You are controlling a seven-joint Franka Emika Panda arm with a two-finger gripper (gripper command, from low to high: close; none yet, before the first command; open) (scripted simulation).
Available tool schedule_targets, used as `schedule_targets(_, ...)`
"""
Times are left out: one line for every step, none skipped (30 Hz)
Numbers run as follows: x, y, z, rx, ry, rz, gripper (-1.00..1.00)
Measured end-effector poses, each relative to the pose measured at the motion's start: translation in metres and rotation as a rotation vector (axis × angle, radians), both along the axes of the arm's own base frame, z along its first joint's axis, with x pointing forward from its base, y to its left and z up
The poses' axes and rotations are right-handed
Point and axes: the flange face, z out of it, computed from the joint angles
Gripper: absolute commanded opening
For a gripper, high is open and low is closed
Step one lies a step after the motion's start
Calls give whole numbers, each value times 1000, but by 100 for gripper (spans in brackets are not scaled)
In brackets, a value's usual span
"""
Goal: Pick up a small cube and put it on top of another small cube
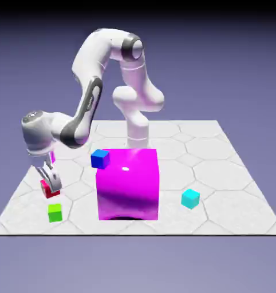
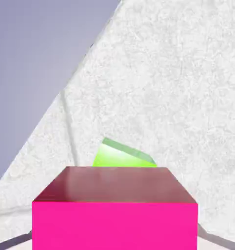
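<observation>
While our arm is reaching down at the exterior view's left side of the table (image 1: 180,134), our tool (image 1: 53,183) is gripping the small red cube (image 1: 50,189). We're seeing its jaws closed down on the cube, one finger on each side, so they're standing just a cube's width apart. In the hand view that cube is filling the bottom middle, really big, and it's mostly hiding the fingertips. Honestly we can't tell whether it's touching the table or hanging a bit above it.

The small green cube (image 1: 55,213) is sitting on the table near the red one, closer to the exterior camera. In the hand view it's peeking out from behind the red cube, so we're only getting part of it there. The two aren't stacked, they're side by side-ish with the green one lower in the exterior view.

As for the other stuff, the big magenta cube (image 1: 129,186) is taking up the middle of the table, and a blue cube (image 1: 100,159) is showing at its upper corner on the exterior view's left. The cyan cube (image 1: 190,198) is sitting over on the exterior view's right, well apart from our two. We're also spotting a bit of something magenta (image 1: 52,156) behind the hand, mostly hidden.
</observation>
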Motion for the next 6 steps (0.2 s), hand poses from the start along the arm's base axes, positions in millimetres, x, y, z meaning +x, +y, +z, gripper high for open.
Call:
schedule_targets(-1, 1, -16, 0, 0, -1, 100)
schedule_targets(-1, 1, -16, -1, 1, -1, 100)
schedule_targets(-1, 1, -16, -1, 1, -1, 100)
schedule_targets(0, 0, 2, -1, 1, 0, 100)
schedule_targets(1, -1, 21, -1, 1, 0, 100)
schedule_targets(1, -1, 39, -1, 1, 0, 100)
